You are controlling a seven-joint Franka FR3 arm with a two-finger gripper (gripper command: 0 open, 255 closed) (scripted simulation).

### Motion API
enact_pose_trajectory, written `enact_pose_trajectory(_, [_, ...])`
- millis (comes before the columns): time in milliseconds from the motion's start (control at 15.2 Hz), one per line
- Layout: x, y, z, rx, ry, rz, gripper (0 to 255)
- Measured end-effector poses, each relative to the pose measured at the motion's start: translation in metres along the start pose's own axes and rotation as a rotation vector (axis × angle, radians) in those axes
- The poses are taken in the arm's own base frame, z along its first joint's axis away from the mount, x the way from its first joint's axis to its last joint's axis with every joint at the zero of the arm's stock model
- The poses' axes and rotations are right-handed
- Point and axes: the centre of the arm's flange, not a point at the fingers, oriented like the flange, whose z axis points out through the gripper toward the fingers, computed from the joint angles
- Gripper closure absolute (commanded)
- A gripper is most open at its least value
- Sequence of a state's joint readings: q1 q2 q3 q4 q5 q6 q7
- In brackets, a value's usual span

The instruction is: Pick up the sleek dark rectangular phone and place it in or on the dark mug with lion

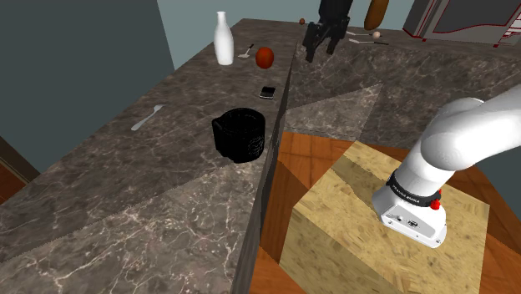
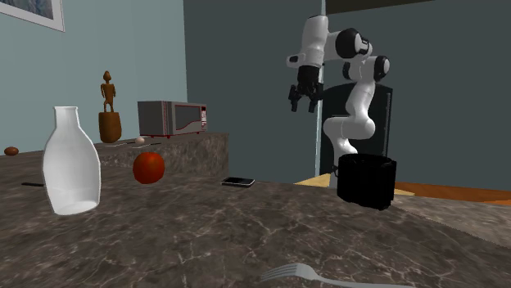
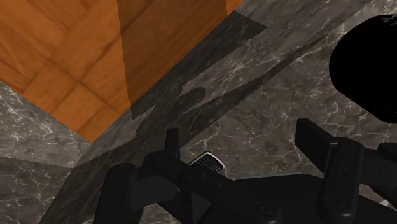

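The slim black rectangular phone point(image 1: 267, 92) point(image 2: 238, 182) point(image 3: 207, 161) lay flat on the dark veined stone counter point(image 1: 125, 192) near its edge, between the squat black mug point(image 1: 240, 134) point(image 2: 367, 181) point(image 3: 366, 70) and a red round fruit point(image 1: 265, 57) point(image 2: 148, 167). Well above it hung the black gripper point(image 1: 321, 46) point(image 2: 301, 100) point(image 3: 242, 137), its fingers spread apart and empty.

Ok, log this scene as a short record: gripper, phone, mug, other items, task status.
gripper: gripper open, empty, raised high above the counter
phone: phone lies flat near the counter's edge, untouched
mug: black mug upright, apart from the phone; no lion design discernible
other items: white bottle, red fruit, fork, all on the counter
task status: phone not yet picked up
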State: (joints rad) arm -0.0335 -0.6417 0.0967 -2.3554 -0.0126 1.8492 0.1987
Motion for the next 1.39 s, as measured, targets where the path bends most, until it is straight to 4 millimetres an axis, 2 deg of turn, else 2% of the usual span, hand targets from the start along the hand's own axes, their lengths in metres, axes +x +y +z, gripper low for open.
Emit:
enact_pose_trajectory(264, [0.033, -0.014, 0.039, -0.015, 0.008, 0.116, 0])
enact_pose_trajectory(660, [0.084, -0.024, 0.095, -0.038, 0.02, 0.29, 0])
enact_pose_trajectory(1122, [0.151, -0.025, 0.161, -0.064, 0.034, 0.492, 0])
enact_pose_trajectory(1386, [0.187, -0.016, 0.199, -0.079, 0.041, 0.61, 0])
